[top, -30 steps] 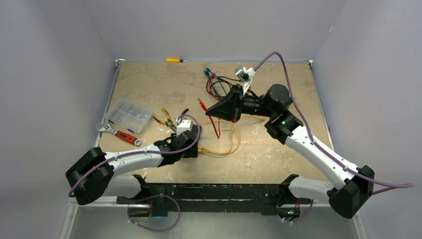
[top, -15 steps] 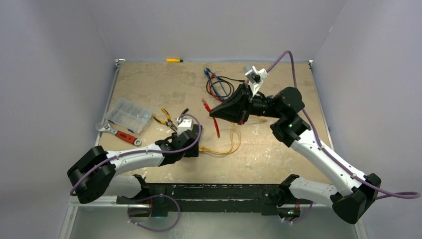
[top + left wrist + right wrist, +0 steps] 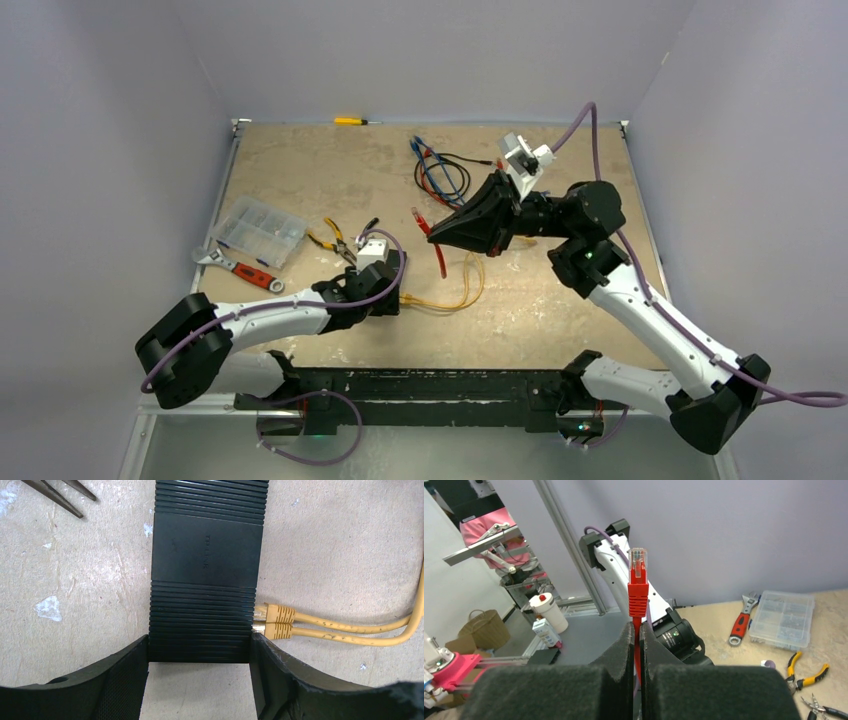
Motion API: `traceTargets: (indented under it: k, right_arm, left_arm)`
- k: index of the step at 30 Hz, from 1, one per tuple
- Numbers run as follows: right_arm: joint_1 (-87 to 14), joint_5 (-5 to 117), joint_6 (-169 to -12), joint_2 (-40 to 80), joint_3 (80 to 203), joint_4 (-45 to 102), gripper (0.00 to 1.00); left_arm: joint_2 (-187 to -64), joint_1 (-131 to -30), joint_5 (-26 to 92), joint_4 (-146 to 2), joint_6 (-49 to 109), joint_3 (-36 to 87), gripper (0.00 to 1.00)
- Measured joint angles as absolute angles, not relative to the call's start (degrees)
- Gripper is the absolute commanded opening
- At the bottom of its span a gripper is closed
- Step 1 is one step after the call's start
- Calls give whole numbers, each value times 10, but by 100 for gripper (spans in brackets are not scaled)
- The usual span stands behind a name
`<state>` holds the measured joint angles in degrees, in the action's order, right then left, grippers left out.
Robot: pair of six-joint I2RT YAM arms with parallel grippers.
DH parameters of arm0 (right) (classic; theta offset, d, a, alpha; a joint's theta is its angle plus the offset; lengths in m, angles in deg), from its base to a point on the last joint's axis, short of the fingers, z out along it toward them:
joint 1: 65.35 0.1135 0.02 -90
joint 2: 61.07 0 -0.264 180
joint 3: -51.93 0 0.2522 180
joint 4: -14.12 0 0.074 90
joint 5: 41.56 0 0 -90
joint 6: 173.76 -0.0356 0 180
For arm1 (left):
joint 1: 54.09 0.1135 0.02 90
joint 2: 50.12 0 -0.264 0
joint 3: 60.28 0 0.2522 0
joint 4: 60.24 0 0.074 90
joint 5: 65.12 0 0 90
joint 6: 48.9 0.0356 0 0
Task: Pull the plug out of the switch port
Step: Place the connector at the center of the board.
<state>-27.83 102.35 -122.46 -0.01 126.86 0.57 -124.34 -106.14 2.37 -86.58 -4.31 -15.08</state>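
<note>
Switch (image 3: 205, 580) lies flat on the table (image 3: 560, 300), left of centre in the overhead view, under the wrist of the left arm. Left gripper (image 3: 200, 652) brackets the near end of the switch, one finger against each long side, grasping the housing to brace it. Right gripper (image 3: 636, 630) is raised off the table, right of centre in the upper half of the overhead view, fingers clenched on the red cable (image 3: 438, 258), whose free length hangs down toward the table. Red plug (image 3: 637, 575) stands upright above the closed fingertips in the right wrist view, its clear connector fully exposed and clear of any socket. Judgement: the extraction step is complete for the red plug; what is left is to set the cable down and release the housing. Two yellow plugs (image 3: 274, 621) are seated side by side in the port face at the right edge of the switch. Whether these also require removal cannot be determined from the task wording.
</note>
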Motion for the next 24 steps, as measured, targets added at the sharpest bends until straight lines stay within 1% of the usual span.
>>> traceTargets:
  k: [24]
  right_arm:
    - [-278,1050,-1259,-36,1269,-57,0]
  left_arm:
    - [-1244,-1063,21,-865,-43,-151,0]
